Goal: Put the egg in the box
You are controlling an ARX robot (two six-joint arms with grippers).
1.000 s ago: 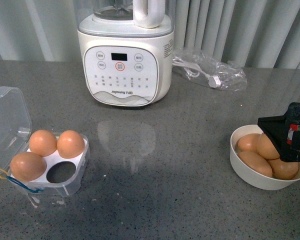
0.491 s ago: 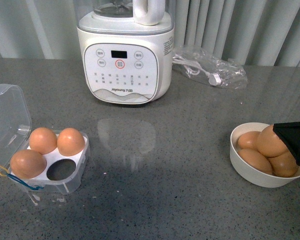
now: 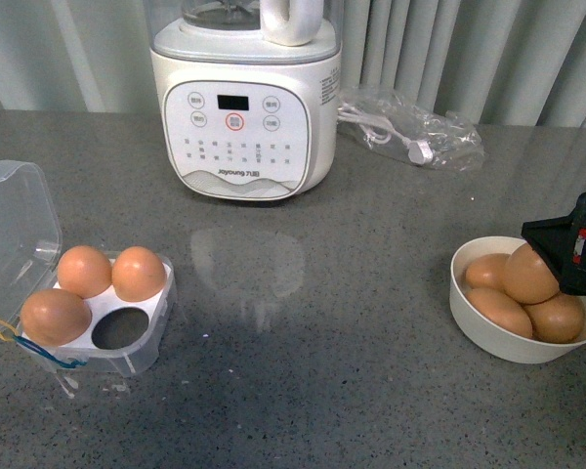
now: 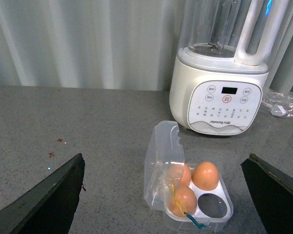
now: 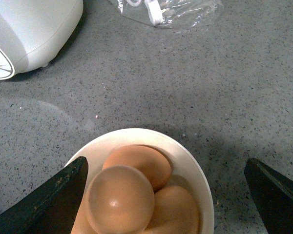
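Note:
The box (image 3: 145, 354) is a clear four-cup case on the left with its lid (image 3: 16, 225) open. It holds three orange-brown eggs, and the front right cup (image 3: 117, 331) is empty. It also shows in the left wrist view (image 4: 219, 219). Several more eggs lie in a cream-white bowl (image 3: 486, 335) on the right, with one egg (image 3: 527, 275) on top. That top egg (image 5: 119, 200) is large in the right wrist view. My right gripper (image 3: 576, 256) hangs open over the bowl's right side and holds nothing. My left gripper (image 4: 163, 158) is open and empty, above and short of the box.
A white Joyoung blender (image 3: 244, 107) stands at the back centre. A clear plastic bag with a white cable (image 3: 415, 137) lies to its right. Grey curtains close the back. The counter is grey speckled stone.
My right gripper pulled back to the right edge of the view, then came back in a little over the bowl. The box and its eggs have not moved.

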